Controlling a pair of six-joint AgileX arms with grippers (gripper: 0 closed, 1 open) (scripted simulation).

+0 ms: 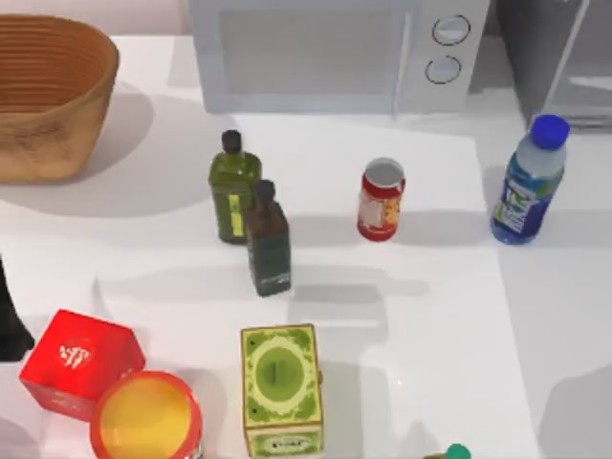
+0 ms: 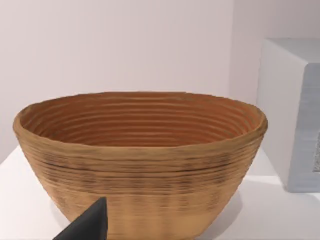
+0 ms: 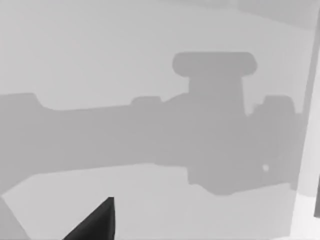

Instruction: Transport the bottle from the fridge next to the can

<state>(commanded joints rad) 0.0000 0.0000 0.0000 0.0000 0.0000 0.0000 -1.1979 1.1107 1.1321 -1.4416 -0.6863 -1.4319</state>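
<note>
L fingers [image 2: 85, 225]: one dark tip is showing in the left wrist view, pointing toward the basket [image 2: 140, 160]; can't tell how far open, nothing seen in its hold. R fingers [image 3: 95, 222]: one dark tip is showing in the right wrist view over pale worktop [image 3: 150, 50] w/ an arm shadow lying across it; opening can't be told either, nothing seen held.

Bottle [image 1: 526, 182] is standing upright on the worktop [image 1: 430, 316] at the right side, blue cap up, just in front of the fridge [image 1: 564, 57] at the top-right corner, not inside it. Can [image 1: 382, 199] is standing upright near mid-table, well apart from the bottle, to its left.

Microwave [image 1: 335, 53] is sitting at the back, left of the fridge. Olive bottle [image 1: 234, 186] and dark green bottle [image 1: 268, 239] are standing just beside each other, left of the can. Basket [image 1: 48, 96] is sitting at the top-left corner. Red box [image 1: 81, 363] and red tub [image 1: 146, 416] are sitting touching or nearly so at the front left; green carton [image 1: 280, 387] is lying at front centre.
</note>
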